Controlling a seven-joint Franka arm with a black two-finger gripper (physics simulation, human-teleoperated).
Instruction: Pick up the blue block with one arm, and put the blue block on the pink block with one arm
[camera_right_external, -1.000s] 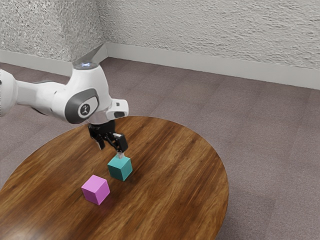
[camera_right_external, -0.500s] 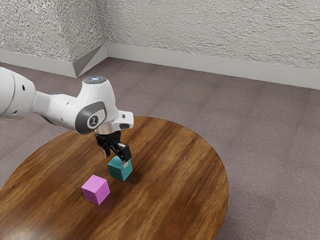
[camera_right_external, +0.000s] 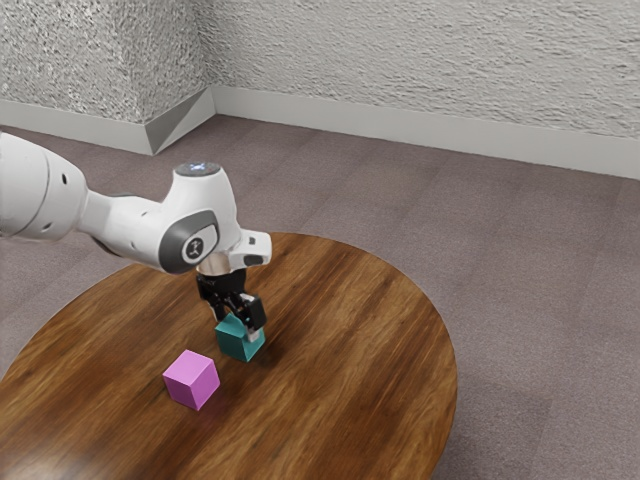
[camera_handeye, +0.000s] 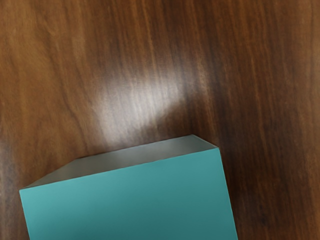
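Gripper (camera_right_external: 243, 324) at teal cube (camera_right_external: 238, 346) on glossy wooden table (camera_right_external: 350, 370).

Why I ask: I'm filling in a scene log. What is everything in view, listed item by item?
table: one, round, dark brown wood; middle of the room
blue block: one, teal-blue; on the table directly under the tool, toward the exterior view's right of the pink block and apart from it
pink block: one, pink-magenta; on the table, nearer the camera than the blue block
floor: one, grey-brown; around the table
walls: two, rough grey with a pale baseboard; behind the table
arm: one, white and grey; reaching in from the exterior view's left
tool: one, black; lowered onto the top of the blue block
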